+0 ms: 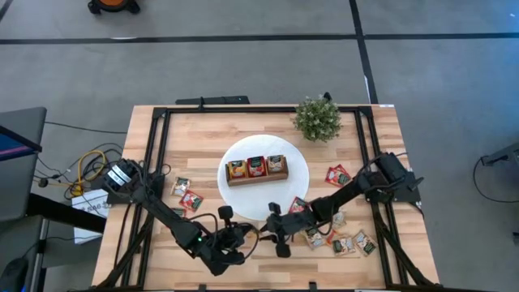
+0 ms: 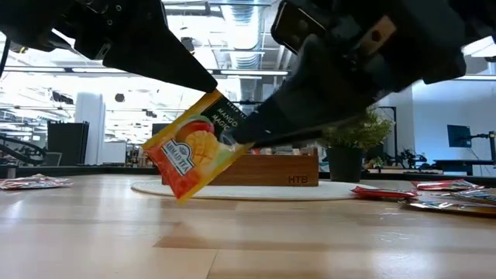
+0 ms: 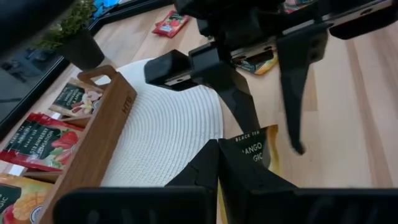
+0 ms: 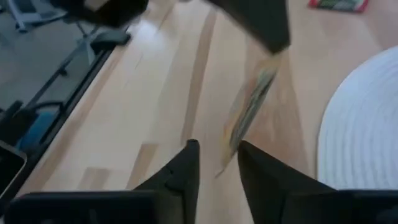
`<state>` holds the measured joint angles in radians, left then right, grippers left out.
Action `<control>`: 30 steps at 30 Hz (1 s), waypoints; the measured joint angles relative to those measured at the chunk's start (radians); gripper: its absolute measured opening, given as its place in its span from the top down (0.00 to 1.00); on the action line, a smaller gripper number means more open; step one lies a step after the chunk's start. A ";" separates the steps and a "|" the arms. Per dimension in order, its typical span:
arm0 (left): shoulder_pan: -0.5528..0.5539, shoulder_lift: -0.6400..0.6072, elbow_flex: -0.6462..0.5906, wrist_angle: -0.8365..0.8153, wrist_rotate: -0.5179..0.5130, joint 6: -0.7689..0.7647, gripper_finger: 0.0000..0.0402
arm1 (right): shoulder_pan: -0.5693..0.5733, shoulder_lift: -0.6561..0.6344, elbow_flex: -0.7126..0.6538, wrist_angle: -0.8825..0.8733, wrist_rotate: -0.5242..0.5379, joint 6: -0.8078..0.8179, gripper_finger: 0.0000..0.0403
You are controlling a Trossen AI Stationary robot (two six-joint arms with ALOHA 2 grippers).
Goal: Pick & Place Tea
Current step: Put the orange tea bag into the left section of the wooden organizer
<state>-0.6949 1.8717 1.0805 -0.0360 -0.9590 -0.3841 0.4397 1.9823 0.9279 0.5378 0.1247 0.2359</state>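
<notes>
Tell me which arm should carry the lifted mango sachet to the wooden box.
Left. Its tool appears shut on the mango sachet, held tilted above the table. The right tool is closing on the sachet's edge. The wooden box sits just beyond, on the white disc.

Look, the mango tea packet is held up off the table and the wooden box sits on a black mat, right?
Not quite: the mat is white, not black. The high view shows the wooden box sitting on a round white mat. The mango tea packet is indeed held up off the table.

Wooden table (image 1: 203, 134): white disc (image 1: 243, 195), sachets (image 1: 345, 242)
</notes>
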 joint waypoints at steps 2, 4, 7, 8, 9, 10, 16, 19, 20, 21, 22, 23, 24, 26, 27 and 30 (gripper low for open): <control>0.000 0.000 0.000 0.000 -0.003 -0.002 1.00 | -0.001 0.000 0.000 0.002 0.011 -0.001 0.84; 0.000 0.000 0.000 0.000 -0.004 -0.004 1.00 | -0.001 0.000 0.000 -0.001 0.013 -0.005 0.91; -0.001 0.000 0.000 0.001 -0.004 -0.004 1.00 | -0.001 0.000 0.000 -0.007 0.029 -0.023 0.98; -0.001 0.000 0.000 0.001 -0.005 -0.003 1.00 | 0.000 0.000 0.000 -0.014 0.040 -0.025 0.98; -0.001 0.000 0.000 0.000 -0.015 -0.005 1.00 | 0.000 -0.001 0.000 -0.024 0.052 -0.026 0.98; -0.001 -0.001 0.000 0.000 -0.034 -0.011 1.00 | -0.001 -0.008 0.000 -0.051 0.063 -0.027 0.98; -0.005 -0.061 0.001 -0.072 0.053 -0.106 0.97 | 0.000 -0.085 0.000 -0.225 0.152 -0.034 1.00; -0.004 -0.091 0.002 -0.102 0.089 -0.167 0.90 | 0.004 -0.109 0.000 -0.259 0.185 -0.037 1.00; -0.004 -0.093 0.002 -0.106 0.090 -0.170 0.87 | 0.006 -0.112 0.000 -0.263 0.193 -0.038 1.00; -0.007 -0.093 0.002 -0.112 0.082 -0.168 0.84 | 0.008 -0.112 0.000 -0.266 0.196 -0.045 1.00; -0.008 -0.093 0.002 -0.113 0.071 -0.163 0.82 | 0.011 -0.112 0.000 -0.266 0.195 -0.050 1.00; -0.008 -0.092 0.002 -0.112 0.052 -0.154 0.79 | 0.012 -0.112 0.000 -0.268 0.195 -0.051 1.00; -0.008 -0.089 0.002 -0.108 0.035 -0.147 0.76 | 0.013 -0.112 0.000 -0.268 0.194 -0.051 1.00; 0.002 -0.076 0.002 -0.094 0.018 -0.122 0.71 | 0.013 -0.112 0.000 -0.269 0.192 -0.052 1.00; 0.011 -0.070 0.001 -0.078 0.023 -0.111 0.68 | 0.013 -0.112 0.000 -0.269 0.193 -0.052 1.00; 0.058 -0.059 0.002 -0.003 0.133 -0.102 0.60 | 0.012 -0.112 0.000 -0.269 0.193 -0.052 1.00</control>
<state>-0.6371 1.8125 1.0823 -0.0391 -0.8258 -0.4859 0.4515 1.8702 0.9283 0.2691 0.3172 0.1837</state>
